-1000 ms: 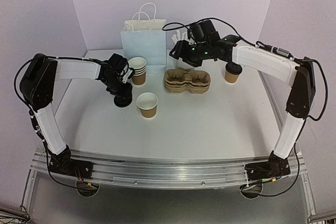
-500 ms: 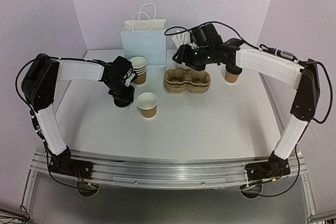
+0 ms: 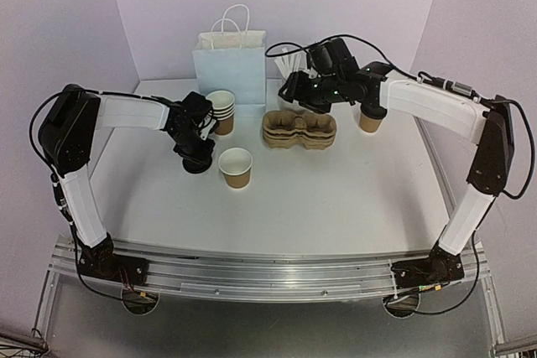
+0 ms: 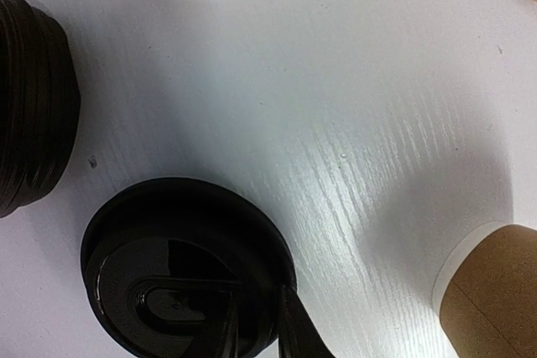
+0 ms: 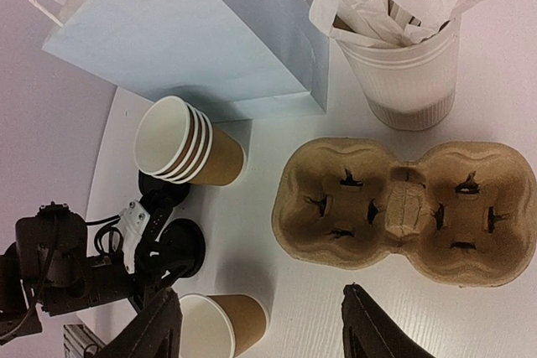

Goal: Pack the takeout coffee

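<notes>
Black plastic lid (image 4: 180, 274): probably light and flexible, best pinched at the rim; left fingers (image 4: 298, 337) straddle it, clamping unclear; right fingers (image 5: 369, 329) wide, empty.

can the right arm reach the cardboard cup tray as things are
Probably yes: the right tool hangs open over the cup tray, whose pockets are bare, with nothing in between.

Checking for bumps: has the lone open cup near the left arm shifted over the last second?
No. The lone cup sits exactly where it did, with the same gap from the carrier stack.
</notes>
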Tool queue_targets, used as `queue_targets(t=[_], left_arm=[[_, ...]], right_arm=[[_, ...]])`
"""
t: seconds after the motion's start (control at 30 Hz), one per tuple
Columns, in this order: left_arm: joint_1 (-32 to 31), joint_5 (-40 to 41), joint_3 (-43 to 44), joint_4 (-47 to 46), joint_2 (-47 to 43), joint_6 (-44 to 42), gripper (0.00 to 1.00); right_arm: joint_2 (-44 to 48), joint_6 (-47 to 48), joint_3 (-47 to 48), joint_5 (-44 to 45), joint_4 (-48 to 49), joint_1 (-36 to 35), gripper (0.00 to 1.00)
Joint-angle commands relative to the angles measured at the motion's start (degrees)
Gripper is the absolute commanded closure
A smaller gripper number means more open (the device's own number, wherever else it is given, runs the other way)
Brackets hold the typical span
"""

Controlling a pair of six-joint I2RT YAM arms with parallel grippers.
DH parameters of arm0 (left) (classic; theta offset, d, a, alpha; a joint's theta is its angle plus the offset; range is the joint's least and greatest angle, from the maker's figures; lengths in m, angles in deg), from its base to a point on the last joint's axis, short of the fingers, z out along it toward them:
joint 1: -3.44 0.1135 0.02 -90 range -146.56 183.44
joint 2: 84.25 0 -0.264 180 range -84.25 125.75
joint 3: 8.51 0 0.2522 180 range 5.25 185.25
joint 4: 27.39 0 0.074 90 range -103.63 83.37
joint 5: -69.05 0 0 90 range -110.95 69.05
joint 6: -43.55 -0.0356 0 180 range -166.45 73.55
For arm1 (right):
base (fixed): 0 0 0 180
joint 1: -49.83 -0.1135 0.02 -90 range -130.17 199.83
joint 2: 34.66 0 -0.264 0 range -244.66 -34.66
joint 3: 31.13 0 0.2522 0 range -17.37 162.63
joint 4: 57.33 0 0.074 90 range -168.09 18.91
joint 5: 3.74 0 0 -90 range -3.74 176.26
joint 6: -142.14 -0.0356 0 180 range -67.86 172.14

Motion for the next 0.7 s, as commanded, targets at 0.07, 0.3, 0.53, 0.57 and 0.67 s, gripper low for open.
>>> queue_targets(t=[0.07, 0.3, 0.53, 0.57, 0.67], left_arm=[[0.1, -0.7, 3.2, 5.3, -0.1, -1.6, 0.93], [0.1, -1.4, 3.1, 6.0, -2.4, -5.2, 1.0], [0.1, -3.4, 4.7, 9.3, -5.9, -10.9, 1.0], [0.1, -4.3, 5.2, 10.9, -6.6, -12.0, 1.0], [0.1, -7.8, 6.7, 15.7, -9.9, -15.4, 1.0]], right_arm=[[2.8, 0.1, -0.7, 1.3, 0.1, -0.7, 0.39], [3.8, 0.5, -1.2, 1.6, 0.1, -1.0, 0.39], [5.6, 0.5, -2.5, 2.3, 0.1, -1.4, 0.4], [5.7, 0.5, -2.4, 2.3, 0.1, -1.6, 0.4], [5.6, 0.5, -2.2, 1.7, 0.2, -1.9, 0.4]])
